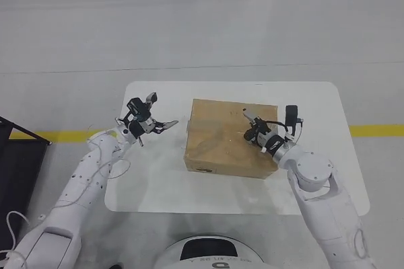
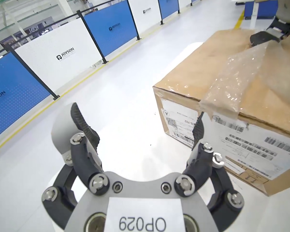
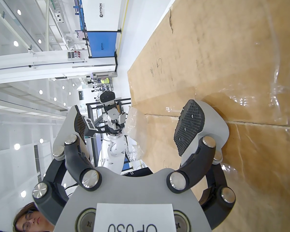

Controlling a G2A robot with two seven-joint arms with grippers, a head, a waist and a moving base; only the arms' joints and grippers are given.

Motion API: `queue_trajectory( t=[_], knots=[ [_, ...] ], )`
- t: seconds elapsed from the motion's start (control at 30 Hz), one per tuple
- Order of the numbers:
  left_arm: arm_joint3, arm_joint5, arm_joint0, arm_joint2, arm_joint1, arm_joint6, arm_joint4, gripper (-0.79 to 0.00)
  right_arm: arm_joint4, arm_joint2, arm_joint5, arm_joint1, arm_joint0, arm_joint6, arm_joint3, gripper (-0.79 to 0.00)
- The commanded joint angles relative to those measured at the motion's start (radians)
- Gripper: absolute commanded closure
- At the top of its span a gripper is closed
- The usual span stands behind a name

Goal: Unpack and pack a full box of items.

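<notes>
Currently the left gripper (image 2: pixel 137 114) hangs wide open and empty, just left of the closed box (image 1: pixel 219 138) at mid-table. Half-lifted clear tape (image 2: pixel 234 83) crosses the lid. The right gripper (image 3: pixel 134 108), open and empty, sits over the lid's right part. Risks: the tape tears or clings, and a one-sided pull drags the box.
</notes>
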Motion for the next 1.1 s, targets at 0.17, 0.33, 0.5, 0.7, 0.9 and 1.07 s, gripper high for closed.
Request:
queue_trajectory(
  t=[0.17, 0.33, 0.5, 0.7, 0.9, 1.07],
  knots=[
    [0.041, 0.034, -0.028, 0.07, -0.022, -0.012, 0.022, -0.785, -0.009, -0.007, 0.012, 0.002, 0.001, 0.01, 0.002, -0.785],
    [0.067, 0.045, -0.045, 0.099, -0.033, -0.005, 0.024, -0.785, -0.018, -0.013, 0.021, 0.004, 0.01, 0.016, 0.006, -0.785],
    [0.08, 0.05, -0.057, 0.116, -0.04, 0.0, 0.024, -0.785, -0.022, -0.015, 0.023, 0.005, 0.011, 0.018, 0.004, -0.785],
    [0.074, 0.054, -0.063, 0.133, -0.046, 0.002, 0.028, -0.785, -0.023, -0.014, 0.024, 0.007, 0.01, 0.02, 0.002, -0.785],
    [0.044, 0.057, -0.064, 0.142, -0.048, 0.006, 0.04, -0.785, -0.022, -0.011, 0.025, 0.009, 0.005, 0.02, -0.001, -0.785],
    [0.008, 0.054, -0.067, 0.147, -0.048, -0.011, 0.049, -0.785, -0.024, -0.011, 0.028, 0.011, 0.003, 0.02, -0.002, -0.785]
  ],
)
